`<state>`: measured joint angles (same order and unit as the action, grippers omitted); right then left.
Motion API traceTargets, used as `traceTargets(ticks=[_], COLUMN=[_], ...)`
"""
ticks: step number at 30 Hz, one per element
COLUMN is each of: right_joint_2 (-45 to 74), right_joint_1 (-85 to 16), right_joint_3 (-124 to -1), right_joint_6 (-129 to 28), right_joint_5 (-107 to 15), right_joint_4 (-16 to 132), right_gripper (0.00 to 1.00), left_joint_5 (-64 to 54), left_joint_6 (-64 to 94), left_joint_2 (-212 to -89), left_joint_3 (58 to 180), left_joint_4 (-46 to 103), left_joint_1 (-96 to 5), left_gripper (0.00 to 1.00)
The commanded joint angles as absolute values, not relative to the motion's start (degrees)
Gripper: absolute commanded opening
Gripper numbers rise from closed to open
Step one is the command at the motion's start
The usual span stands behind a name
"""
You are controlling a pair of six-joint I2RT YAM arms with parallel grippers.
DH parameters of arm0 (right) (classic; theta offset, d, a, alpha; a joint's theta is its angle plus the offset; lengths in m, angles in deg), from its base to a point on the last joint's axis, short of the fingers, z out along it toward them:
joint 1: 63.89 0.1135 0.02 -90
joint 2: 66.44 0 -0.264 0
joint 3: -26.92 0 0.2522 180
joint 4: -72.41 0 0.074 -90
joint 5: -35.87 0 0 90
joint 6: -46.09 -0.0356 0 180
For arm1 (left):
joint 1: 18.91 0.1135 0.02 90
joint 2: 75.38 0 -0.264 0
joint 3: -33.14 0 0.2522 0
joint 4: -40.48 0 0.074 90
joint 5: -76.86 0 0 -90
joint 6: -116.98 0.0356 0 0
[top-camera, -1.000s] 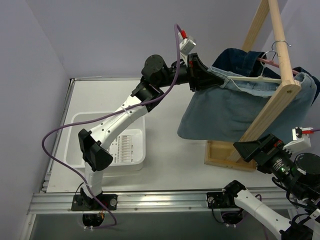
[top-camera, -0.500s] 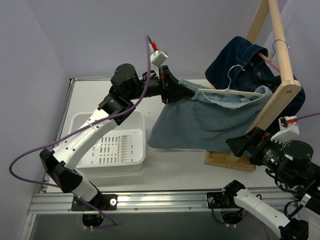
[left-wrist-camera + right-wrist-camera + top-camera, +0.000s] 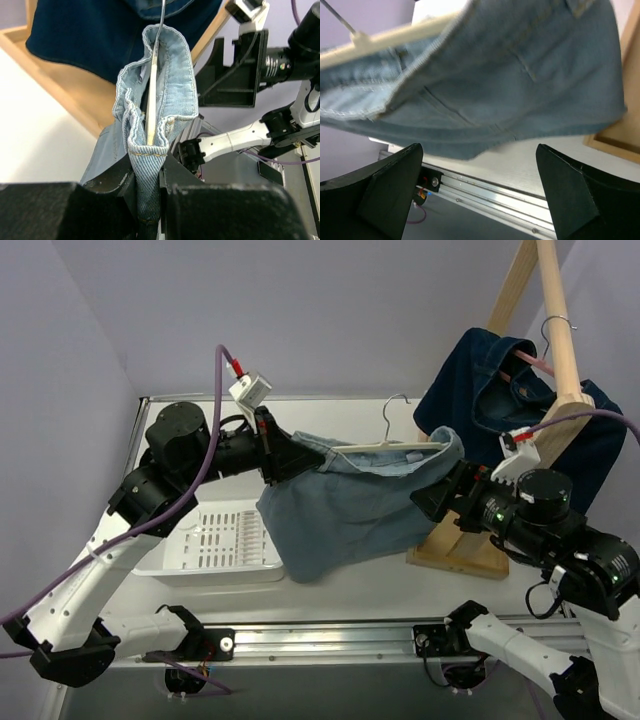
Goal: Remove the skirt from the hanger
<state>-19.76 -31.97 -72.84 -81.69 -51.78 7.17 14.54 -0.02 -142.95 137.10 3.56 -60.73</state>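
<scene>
- 2 grippers are at the light denim skirt (image 3: 350,510), 1 at each end of its waistband.
- Left gripper (image 3: 275,455) is clamped on the left end of the waistband, where the end of the white hanger (image 3: 372,447) sits inside the fabric.
- Right gripper (image 3: 440,495) has its fingers spread wide and holds nothing; the skirt's right end is just before it.
- Skirt is on the hanger, in the air above the table (image 3: 390,585), beside the white tray (image 3: 230,540), apart from the wooden rack (image 3: 560,360).
- 1 dark denim garment (image 3: 480,390) hangs on the rack.
</scene>
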Motion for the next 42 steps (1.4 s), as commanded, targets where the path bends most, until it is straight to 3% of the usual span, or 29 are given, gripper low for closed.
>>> traceTargets(ticks=[1, 13, 19, 34, 42], right_joint_2=[-15.56, -6.77, -2.90, -1.13, -0.08], right_joint_1=[-32.25, -30.59, -24.18, -22.85, -22.93], right_joint_3=[-73.06, -79.65, -79.74, -77.02, -74.03], right_joint_6=[-79.77, -79.42, -79.86, -76.61, -77.57], right_joint_5=[-47.89, -46.91, -52.18, -59.93, -57.47], right_joint_4=[14.00, 19.27, 22.35, 25.86, 30.08], right_gripper=[0.91, 0.86, 0.82, 0.69, 0.52], left_joint_5=[10.33, 9.19, 9.71, 11.29, 11.65], left_joint_6=[-0.35, -3.78, -4.48, -5.80, -7.03], left_joint_2=[-138.76, -139.18, -140.85, -142.18, -142.18], left_joint_3=[135.77, 134.71, 135.85, 137.08, 136.64], left_joint_4=[1.23, -2.20, -1.41, -0.27, 1.57], left_joint_1=[-60.30, -60.39, -60.48, -60.57, -60.48], left_gripper=[0.02, 0.02, 0.02, 0.02, 0.02])
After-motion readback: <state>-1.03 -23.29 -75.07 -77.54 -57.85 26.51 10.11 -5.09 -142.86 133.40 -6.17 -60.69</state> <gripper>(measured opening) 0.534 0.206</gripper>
